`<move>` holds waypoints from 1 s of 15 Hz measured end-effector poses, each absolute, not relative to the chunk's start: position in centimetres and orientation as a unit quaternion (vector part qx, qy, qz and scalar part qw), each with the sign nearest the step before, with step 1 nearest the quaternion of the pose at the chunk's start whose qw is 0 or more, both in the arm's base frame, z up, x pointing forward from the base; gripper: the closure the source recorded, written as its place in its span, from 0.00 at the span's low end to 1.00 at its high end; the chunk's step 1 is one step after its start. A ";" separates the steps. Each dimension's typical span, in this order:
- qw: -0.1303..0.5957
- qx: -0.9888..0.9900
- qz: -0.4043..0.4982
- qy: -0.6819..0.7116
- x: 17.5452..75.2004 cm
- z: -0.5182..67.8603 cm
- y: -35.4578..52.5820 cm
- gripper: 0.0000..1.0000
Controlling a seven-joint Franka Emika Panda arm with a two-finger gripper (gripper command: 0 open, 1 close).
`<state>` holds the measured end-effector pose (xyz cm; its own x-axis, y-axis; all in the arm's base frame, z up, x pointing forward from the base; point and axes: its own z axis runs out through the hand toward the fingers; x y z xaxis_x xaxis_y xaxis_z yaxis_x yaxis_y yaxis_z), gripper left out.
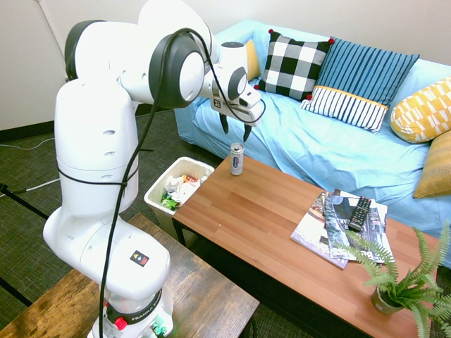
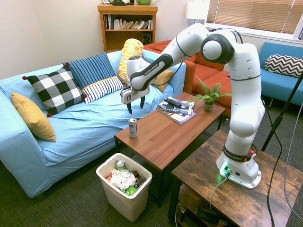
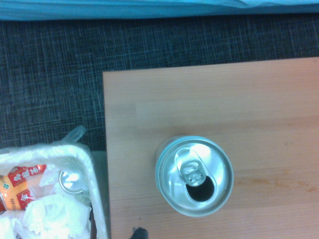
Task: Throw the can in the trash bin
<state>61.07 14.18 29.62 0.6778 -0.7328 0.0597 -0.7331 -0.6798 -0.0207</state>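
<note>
The can [image 1: 237, 158] stands upright at the corner of the wooden coffee table [image 1: 282, 232], right by the table's end nearest the sofa [image 1: 331, 148], untouched and free on all sides. From the wrist view its top [image 3: 194, 175] is in plain sight, tab lifted, mouth open, and it sits a little off to one side of the picture rather than dead centre. Just over it hangs the gripper [image 1: 235, 128], pointing straight down, fingers spread wide with nothing between them, their tips above the rim and clear of the metal. So this is the approach, the reach-in before the pick; no grip yet.

Down on the floor, just past the table's edge, sits the trash bin [image 2: 142, 176], its liner holding crumpled paper, red and green wrappers and what looks like another can. It's close, just beside and below the table corner, so the carry looks short.

What the next move calls for, by my reading: a straight drop so the fingers straddle the can's body, lined up squarely over it first, then a close around its middle. The can is slim, light and open, so a skewed descent could clip the rim and tip it toward the edge. Further along the table lie magazines [image 1: 331, 225], a remote [image 1: 359, 213] and a potted fern [image 1: 402, 285], all well apart from the action.
</note>
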 end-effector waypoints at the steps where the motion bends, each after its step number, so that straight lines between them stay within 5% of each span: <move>1: 0.005 0.915 0.027 -0.402 61.6 28.6 14.3 0.00; 15: 0.030 0.899 -0.017 -0.437 64.7 19.9 16.0 0.00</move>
<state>64.71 16.03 19.93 0.6178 -0.7863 -0.0049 -0.7842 -0.6166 0.0689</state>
